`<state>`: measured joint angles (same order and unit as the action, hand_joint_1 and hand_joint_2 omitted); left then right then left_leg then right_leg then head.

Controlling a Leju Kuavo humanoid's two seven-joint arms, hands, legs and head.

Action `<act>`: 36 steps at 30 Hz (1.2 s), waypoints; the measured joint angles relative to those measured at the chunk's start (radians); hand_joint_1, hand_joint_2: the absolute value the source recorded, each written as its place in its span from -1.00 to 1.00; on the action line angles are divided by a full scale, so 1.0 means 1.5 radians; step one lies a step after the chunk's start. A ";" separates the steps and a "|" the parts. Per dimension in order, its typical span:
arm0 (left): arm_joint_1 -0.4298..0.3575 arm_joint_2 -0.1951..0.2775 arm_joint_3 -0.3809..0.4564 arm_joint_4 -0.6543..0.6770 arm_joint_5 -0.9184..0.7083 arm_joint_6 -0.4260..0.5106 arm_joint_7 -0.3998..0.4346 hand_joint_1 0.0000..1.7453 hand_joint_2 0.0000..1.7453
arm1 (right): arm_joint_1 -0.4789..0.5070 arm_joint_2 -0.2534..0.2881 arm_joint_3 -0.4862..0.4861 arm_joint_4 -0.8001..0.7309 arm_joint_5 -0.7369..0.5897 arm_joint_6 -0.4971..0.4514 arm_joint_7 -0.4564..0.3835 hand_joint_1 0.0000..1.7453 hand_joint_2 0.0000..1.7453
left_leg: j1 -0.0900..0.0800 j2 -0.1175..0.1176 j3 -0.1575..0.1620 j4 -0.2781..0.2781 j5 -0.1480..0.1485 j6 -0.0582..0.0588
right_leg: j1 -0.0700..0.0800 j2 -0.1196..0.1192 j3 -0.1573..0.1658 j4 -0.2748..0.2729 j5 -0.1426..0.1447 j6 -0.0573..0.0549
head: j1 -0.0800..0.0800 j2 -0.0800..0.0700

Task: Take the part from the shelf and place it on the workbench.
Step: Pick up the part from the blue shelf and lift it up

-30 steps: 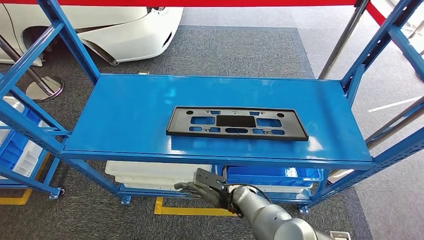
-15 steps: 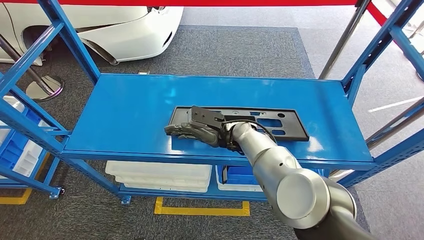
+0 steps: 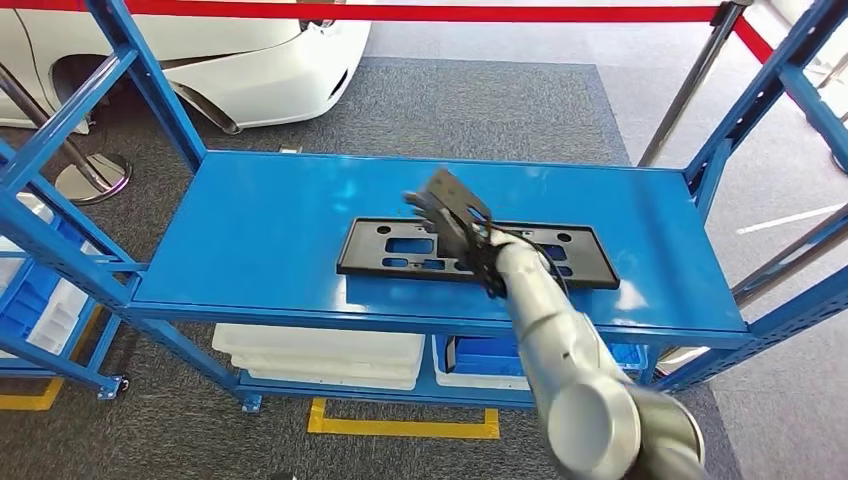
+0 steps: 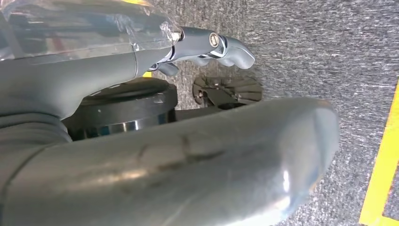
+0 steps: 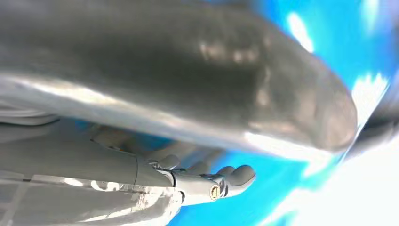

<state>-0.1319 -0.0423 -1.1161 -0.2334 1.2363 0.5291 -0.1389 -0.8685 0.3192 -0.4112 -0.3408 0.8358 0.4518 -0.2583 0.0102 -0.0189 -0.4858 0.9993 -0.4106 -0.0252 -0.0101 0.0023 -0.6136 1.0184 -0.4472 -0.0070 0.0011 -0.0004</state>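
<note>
A black plastic mounting plate (image 3: 475,252) lies flat on the blue shelf (image 3: 260,230), near its front edge. In the head view the right hand (image 3: 448,208) hangs over the plate's middle, fingers spread and holding nothing. The right wrist view adds only blurred blue shelf past those loosely extended fingers (image 5: 235,176). The left wrist view looks down at grey carpet (image 4: 306,42) and yellow floor tape (image 4: 383,174); the left hand's (image 4: 207,44) fingers are extended, empty.
</note>
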 joint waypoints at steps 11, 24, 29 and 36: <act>0.000 -0.004 0.000 0.002 0.033 0.013 -0.018 -1.00 -1.00 | 0.147 -0.028 0.638 -0.329 -0.927 -0.328 0.165 -1.00 0.50 | -0.003 0.018 -0.018 0.000 0.001 -0.001 | -0.004 0.016 -0.020 0.004 0.008 0.000 | 0.002 0.000; 0.007 -0.005 0.002 0.004 0.038 0.011 -0.024 -1.00 -1.00 | 0.166 -0.135 0.875 -0.430 0.097 -0.345 0.349 -1.00 1.00 | -0.003 0.013 -0.019 0.000 0.001 -0.001 | -0.004 0.010 -0.019 0.003 0.008 0.000 | 0.004 0.000; 0.007 -0.005 0.003 0.005 0.037 0.010 -0.025 -1.00 -1.00 | 0.170 -0.150 0.900 -0.442 -0.059 -0.345 0.345 -1.00 1.00 | -0.003 0.013 -0.019 0.000 0.001 -0.001 | -0.004 0.010 -0.019 0.003 0.008 0.000 | 0.003 0.000; 0.007 -0.005 0.003 0.005 0.035 0.016 -0.030 -1.00 -1.00 | 0.171 -0.166 0.917 -0.459 -0.056 -0.344 0.345 -1.00 1.00 | -0.003 0.013 -0.019 0.000 0.001 -0.001 | -0.004 0.010 -0.019 0.003 0.008 0.000 | 0.003 0.000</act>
<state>-0.1214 -0.0492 -1.1116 -0.2255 1.2893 0.5530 -0.1835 -0.6123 0.0707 0.9639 -1.0298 0.7516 -0.0643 0.2586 0.0057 0.0005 -0.5145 0.9999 -0.4084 -0.0266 -0.0161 0.0177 -0.6421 1.0233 -0.4356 -0.0078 0.0053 -0.0004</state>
